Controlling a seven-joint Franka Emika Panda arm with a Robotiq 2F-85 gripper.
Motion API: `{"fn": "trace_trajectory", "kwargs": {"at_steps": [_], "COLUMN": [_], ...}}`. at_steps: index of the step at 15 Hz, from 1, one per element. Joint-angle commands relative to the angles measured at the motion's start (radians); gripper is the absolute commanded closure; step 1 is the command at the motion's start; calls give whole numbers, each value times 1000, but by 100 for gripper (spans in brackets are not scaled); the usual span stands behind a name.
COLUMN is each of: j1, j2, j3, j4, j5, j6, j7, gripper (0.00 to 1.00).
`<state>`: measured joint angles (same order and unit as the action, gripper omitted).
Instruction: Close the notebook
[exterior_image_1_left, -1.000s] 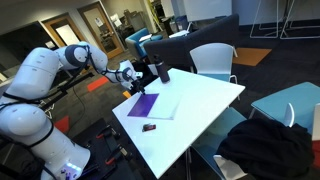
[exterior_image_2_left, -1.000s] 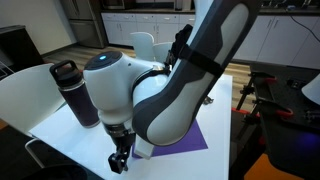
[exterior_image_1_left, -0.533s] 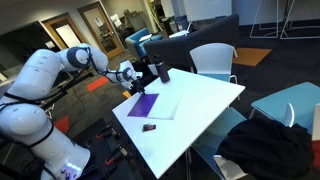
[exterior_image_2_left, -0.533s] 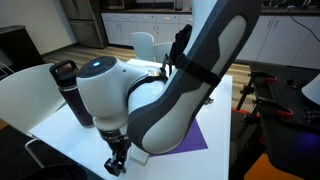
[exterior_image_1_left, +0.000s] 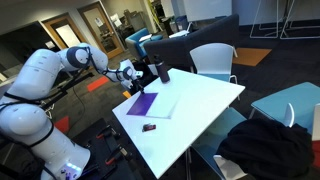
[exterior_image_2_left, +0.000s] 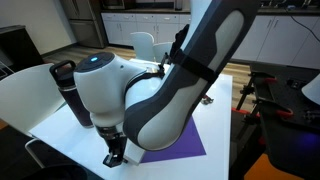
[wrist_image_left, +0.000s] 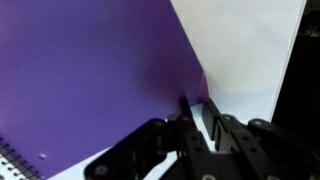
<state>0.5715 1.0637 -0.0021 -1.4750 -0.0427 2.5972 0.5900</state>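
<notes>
The notebook (exterior_image_1_left: 143, 103) lies open on the white table (exterior_image_1_left: 200, 100), with its purple cover (exterior_image_2_left: 178, 140) spread flat and a white page (exterior_image_1_left: 164, 108) beside it. In the wrist view the purple cover (wrist_image_left: 90, 70) fills the left side, and its edge runs down into the narrow gap of my gripper (wrist_image_left: 200, 106). The two dark fingers (wrist_image_left: 185, 112) stand close together at the cover's corner. Whether they pinch it is unclear. In an exterior view the gripper (exterior_image_2_left: 115, 155) hangs low at the cover's near corner, clearly visible below the wrist.
A dark cylindrical bottle (exterior_image_1_left: 162, 72) (exterior_image_2_left: 76, 92) stands at the table's edge near the arm. A small dark red-tipped object (exterior_image_1_left: 148, 127) lies near the table's front corner. Chairs (exterior_image_1_left: 212, 60) surround the table, and its edge (wrist_image_left: 285, 90) is close beside the gripper.
The fingers have drawn together from wide apart to a narrow gap. The gripper has sunk slightly towards the cover's corner. The notebook has slid slightly.
</notes>
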Motion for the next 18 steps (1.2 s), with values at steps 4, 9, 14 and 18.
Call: {"fn": "trace_trajectory", "kwargs": {"at_steps": [4,9,14,18], "j1": [-8,-13,-60,-169], "j2": [-37,-88,-208,-290], "j3": [13,13,29,75], "j4": [-31,-90,-194,-237], "j5": [54,58,51,63], "j6": [-45,-36,-52,-132], "j7": [16,4,-54,-202], "gripper": [100,100,100,100]}}
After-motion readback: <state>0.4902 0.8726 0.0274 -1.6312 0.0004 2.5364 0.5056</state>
